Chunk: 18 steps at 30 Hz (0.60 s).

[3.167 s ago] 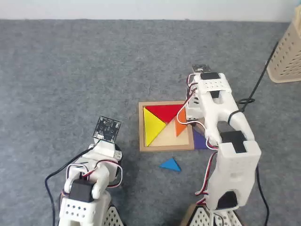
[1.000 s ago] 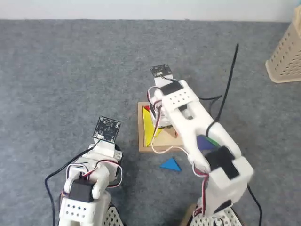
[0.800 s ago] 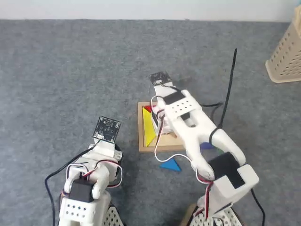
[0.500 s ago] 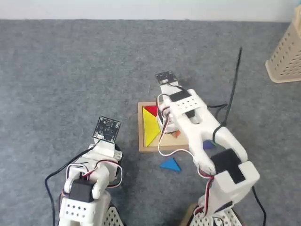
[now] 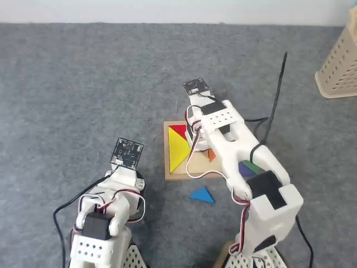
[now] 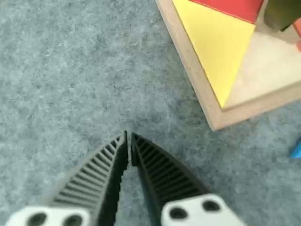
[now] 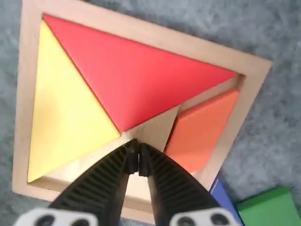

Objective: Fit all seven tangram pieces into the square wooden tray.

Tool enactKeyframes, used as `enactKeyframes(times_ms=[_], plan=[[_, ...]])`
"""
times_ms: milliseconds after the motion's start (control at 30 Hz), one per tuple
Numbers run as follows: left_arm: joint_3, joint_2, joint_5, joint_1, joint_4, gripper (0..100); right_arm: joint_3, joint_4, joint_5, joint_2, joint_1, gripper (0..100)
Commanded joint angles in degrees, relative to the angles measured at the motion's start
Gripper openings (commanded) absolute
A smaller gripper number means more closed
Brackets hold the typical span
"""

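Note:
The square wooden tray (image 7: 254,82) lies mid-table with a red triangle (image 7: 136,80), a yellow triangle (image 7: 66,113) and an orange piece (image 7: 202,132) inside; bare wood shows between them. My right gripper (image 7: 138,147) is shut with nothing in it, tips just above the bare tray floor where the red and yellow pieces meet. The right arm (image 5: 223,128) covers the tray's right half. A purple piece (image 7: 223,193) and a green piece (image 7: 268,207) lie just outside the tray. A blue triangle (image 5: 202,195) lies in front of the tray (image 5: 167,151). My left gripper (image 6: 128,137) is shut over carpet, apart from the tray's corner (image 6: 209,115).
Grey carpet covers the table. A wicker basket (image 5: 340,61) stands at the far right edge. A black cable (image 5: 276,95) rises behind the right arm. The left arm's base (image 5: 106,223) sits at the front left.
The right arm swung from the tray's right side to over its middle, then eased slightly back right in the last second. The left arm has kept still.

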Motion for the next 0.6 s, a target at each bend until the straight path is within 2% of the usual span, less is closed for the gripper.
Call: enactKeyframes(times_ms=[0,100,167,400,567], plan=[[-1.01,-1.14,0.35,-0.18,0.35,1,-2.46,4.0,1.23,-9.89,0.84,4.1],[-1.01,-1.14,0.35,-0.18,0.35,1,-2.37,9.89,1.93,-16.22,0.84,10.8],[-1.01,-1.14,0.35,-0.18,0.35,1,-1.58,11.47,3.43,-17.89,1.1,11.4],[-1.01,-1.14,0.35,-0.18,0.35,1,3.34,2.24,3.87,-10.51,7.87,7.4],[-1.01,-1.14,0.35,-0.18,0.35,1,3.25,-2.33,5.01,-5.14,9.01,7.2]])
